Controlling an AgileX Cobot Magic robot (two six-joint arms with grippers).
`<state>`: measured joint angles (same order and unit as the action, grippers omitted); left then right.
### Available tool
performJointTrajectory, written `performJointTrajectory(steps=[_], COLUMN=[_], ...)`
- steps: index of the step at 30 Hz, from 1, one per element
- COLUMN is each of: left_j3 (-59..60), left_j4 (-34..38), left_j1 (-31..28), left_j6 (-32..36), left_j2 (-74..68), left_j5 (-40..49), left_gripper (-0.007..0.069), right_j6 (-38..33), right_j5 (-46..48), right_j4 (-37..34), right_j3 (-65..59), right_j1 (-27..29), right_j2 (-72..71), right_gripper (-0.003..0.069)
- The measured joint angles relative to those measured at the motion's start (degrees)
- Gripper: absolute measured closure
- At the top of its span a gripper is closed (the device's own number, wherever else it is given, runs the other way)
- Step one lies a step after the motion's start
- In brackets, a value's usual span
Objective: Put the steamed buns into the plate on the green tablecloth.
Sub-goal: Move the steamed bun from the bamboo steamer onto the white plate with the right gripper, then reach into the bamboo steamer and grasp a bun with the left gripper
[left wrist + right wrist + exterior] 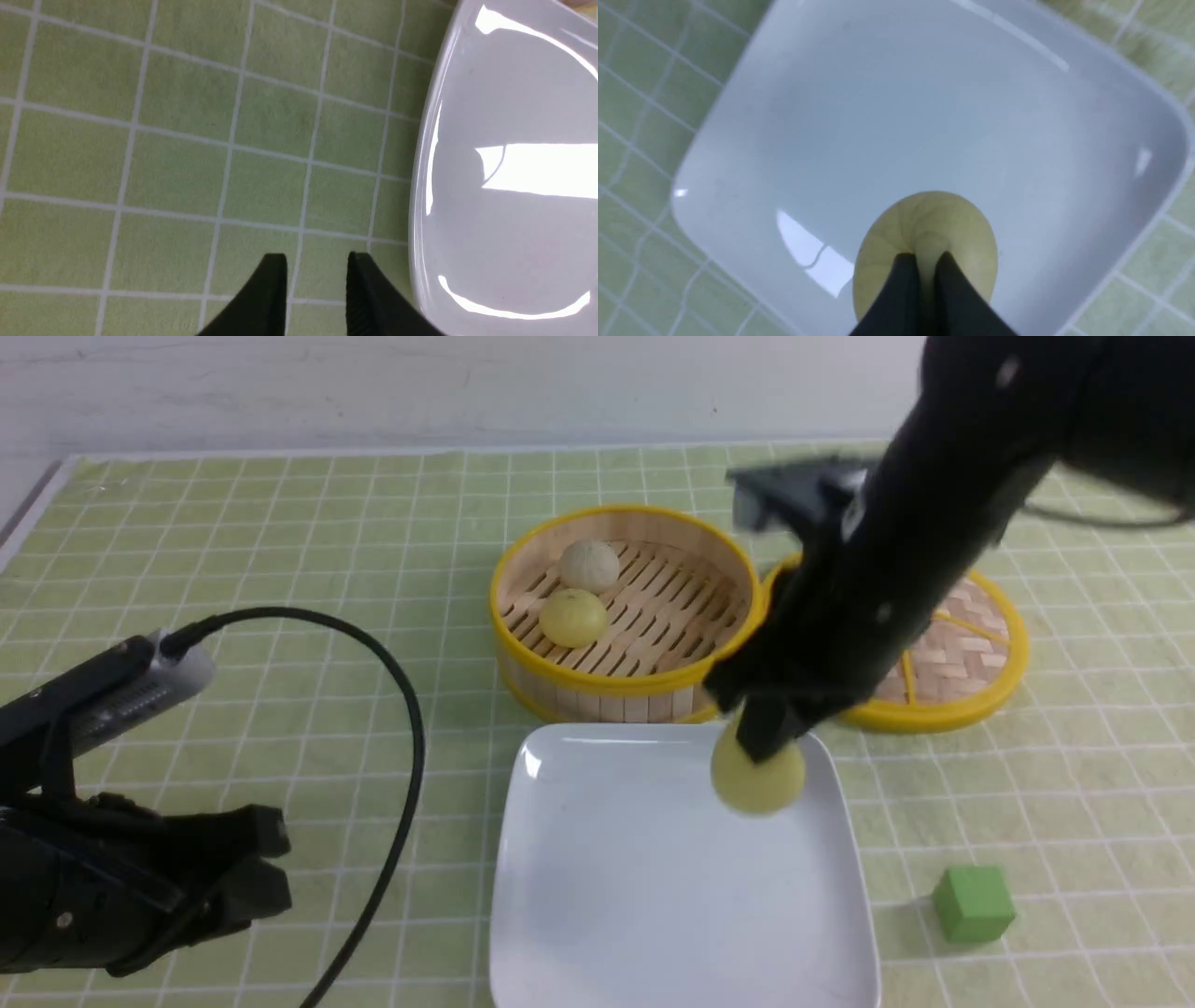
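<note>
1 pale yellow bun [758, 773] is pinched by the right gripper [924, 259] above the white plate [681, 887] — the left gripper [316, 256] is parted, nothing gripped.

No readable text or numbers (no labels either)

The right hand [927, 261] angles downward, fingertips pinched; the left hand [316, 256] has its fingers parted.

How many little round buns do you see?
3. One yellow bun is pinched in the right gripper, over the plate. Another yellow one and a greyish one sit in the bamboo steamer.
</note>
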<state>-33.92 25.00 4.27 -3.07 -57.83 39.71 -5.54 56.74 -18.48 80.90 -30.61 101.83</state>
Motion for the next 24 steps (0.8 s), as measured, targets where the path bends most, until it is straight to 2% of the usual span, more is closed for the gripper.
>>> performJointTrajectory(steps=[1, 2, 3, 4, 6, 7, 8, 10, 13, 15, 16, 18, 21, 23, 24], left_j3=[0.0, 0.0, 0.0, 0.0, 0.0, 0.0, 0.0, 0.0, 0.0, 0.0, 0.0, -0.38, -4.35, -9.57, -13.0], left_j4=[0.0, 0.0, 0.0, 0.0, 0.0, 0.06, 0.06, 0.18, 0.54, 0.85, 0.92, 1.29, 1.37, 1.37, 1.42], left_j1=[0.0, 0.0, 0.0, 0.0, 0.0, 0.0, 0.0, 0.0, 0.0, 0.0, 0.0, 0.0, 0.0, 0.0, 0.0], left_j6=[0.0, 0.0, 0.0, 0.0, 0.0, 0.0, 0.0, 0.0, 0.0, 0.0, 0.0, 0.0, 0.06, 1.02, 2.05], left_j2=[0.0, 0.0, 0.0, 0.0, 0.0, 0.0, 0.0, 0.0, 0.0, 0.0, 0.0, -0.39, -3.18, -6.41, -8.57], left_j5=[-0.08, -0.08, -0.15, -0.15, -0.41, -0.49, -1.57, -2.86, -4.97, -5.72, -6.63, -7.61, -6.52, -2.51, 0.43], left_gripper=[0.0407, 0.0407, 0.0407, 0.0407, 0.0402, 0.04, 0.0395, 0.0391, 0.0391, 0.0391, 0.0391, 0.0396, 0.0452, 0.0529, 0.0568], right_j6=[-0.16, -0.16, -0.21, -0.22, 0.15, 0.21, 0.98, 1.44, 1.6, 1.6, 1.6, 1.6, 1.6, 1.6, 1.6], right_j5=[-4.76, -5.67, -11.47, -13.43, -17.0, -17.07, -16.26, -13.54, -6.28, -2.8, 1.87, 8.34, 12.29, 12.96, 13.14], right_j4=[0.13, 0.13, 0.32, 0.32, 0.32, 0.32, 0.2, 0.15, 1.34, 2.62, 3.93, 6.32, 8.82, 9.43, 9.74], right_j3=[-4.08, -4.08, -8.25, -9.04, -11.59, -11.65, -11.16, -9.33, -5.49, -3.5, -2.16, -1.7, -4.06, -7.76, -10.98], right_j1=[-0.43, -0.49, -0.6, -0.6, -0.6, -0.6, -0.33, 0.28, 2.25, 3.21, 4.32, 6.06, 7.66, 8.37, 8.55], right_j2=[0.52, 0.62, 1.53, 1.78, 3.23, 3.37, 3.31, 2.62, -0.5, -2.68, -5.68, -11.6, -19.2, -24.58, -27.71], right_gripper=[0.0619, 0.0615, 0.0578, 0.0563, 0.043, 0.0407, 0.0293, 0.0218, 0.0165, 0.0179, 0.023, 0.0386, 0.0599, 0.0662, 0.0671])
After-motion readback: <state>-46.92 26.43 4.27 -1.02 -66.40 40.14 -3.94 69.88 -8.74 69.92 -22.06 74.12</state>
